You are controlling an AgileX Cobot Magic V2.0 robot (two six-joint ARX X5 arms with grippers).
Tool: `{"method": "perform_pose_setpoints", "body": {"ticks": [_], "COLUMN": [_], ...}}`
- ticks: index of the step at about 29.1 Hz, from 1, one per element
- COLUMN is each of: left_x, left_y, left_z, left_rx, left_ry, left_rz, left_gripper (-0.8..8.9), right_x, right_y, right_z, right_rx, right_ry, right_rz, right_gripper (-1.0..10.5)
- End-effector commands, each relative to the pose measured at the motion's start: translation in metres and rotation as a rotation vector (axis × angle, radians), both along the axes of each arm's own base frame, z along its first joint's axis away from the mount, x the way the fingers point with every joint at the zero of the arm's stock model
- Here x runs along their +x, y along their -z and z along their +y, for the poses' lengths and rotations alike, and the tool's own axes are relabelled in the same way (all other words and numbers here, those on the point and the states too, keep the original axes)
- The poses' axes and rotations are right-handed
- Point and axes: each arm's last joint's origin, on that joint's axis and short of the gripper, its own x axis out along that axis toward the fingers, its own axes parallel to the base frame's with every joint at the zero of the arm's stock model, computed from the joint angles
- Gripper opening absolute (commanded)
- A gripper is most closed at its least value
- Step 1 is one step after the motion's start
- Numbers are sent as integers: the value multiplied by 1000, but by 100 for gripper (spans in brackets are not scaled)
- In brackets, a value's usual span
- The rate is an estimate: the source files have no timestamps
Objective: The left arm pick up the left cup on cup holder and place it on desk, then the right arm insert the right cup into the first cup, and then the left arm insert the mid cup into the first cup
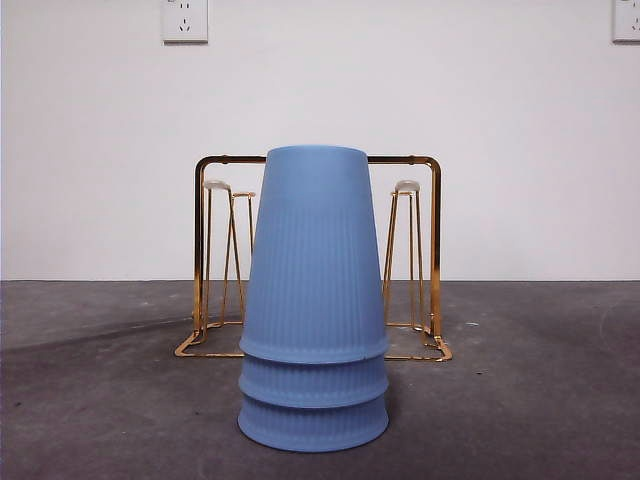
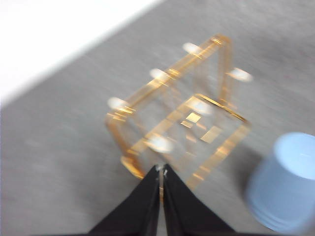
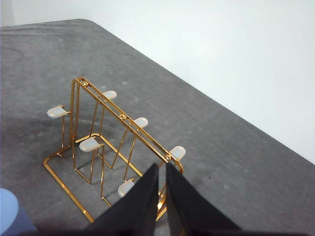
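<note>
Three cups (image 1: 314,330) nested upside-down on desk (image 1: 530,400).

Stacked cups (image 1: 313,310) block my front approach to the cup holder (image 1: 432,250). Desk (image 1: 540,400) open both sides. Holder pegs (image 3: 90,144) bare, reachable from above.

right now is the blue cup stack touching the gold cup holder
Apart. The right wrist view shows bare desk between the cup stack and the cup holder; the blurred left wrist view agrees.

White wall (image 1: 500,150), two sockets, perhaps, at upper left (image 1: 185,20), upper right (image 1: 626,20)
</note>
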Motion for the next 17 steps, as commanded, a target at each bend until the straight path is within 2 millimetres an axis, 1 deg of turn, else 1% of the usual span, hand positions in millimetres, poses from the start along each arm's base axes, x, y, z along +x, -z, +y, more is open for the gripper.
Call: {"method": "perform_pose_setpoints", "body": {"ticks": [1,3,5,6,9,12,15,17], "left_x": [-11,-26,-40,-47,-56,-60,-61,-59], "left_y": [8,35,73,93,128,157,177,185], "left_z": [20,41,55,59,63,66,67,67], "left_rx": [-80,-209,-266,-272,-271,-286,-330,-350], "left_ry": [-86,-229,-373,-428,-486,-560,-601,-609], "left_rz": [-133,-233,-300,-318,-329,-328,-324,-310], "left_gripper": [8,8,8,8,8,8,8,8], "right_x": [1,1,1,1,1,1,1,1], "right_y": [-1,-1,-1,-1,-1,-1,-1,-2], "right_z": [1,1,1,1,1,1,1,1], "right_rx": [10,10,10,10,10,10,10,11], "right_ry": [-2,-2,-3,-3,-2,-2,-2,-2], "right_rz": [-2,-2,-2,-2,-2,-2,-3,-3], "right_gripper": [20,20,20,20,20,20,20,20]}}
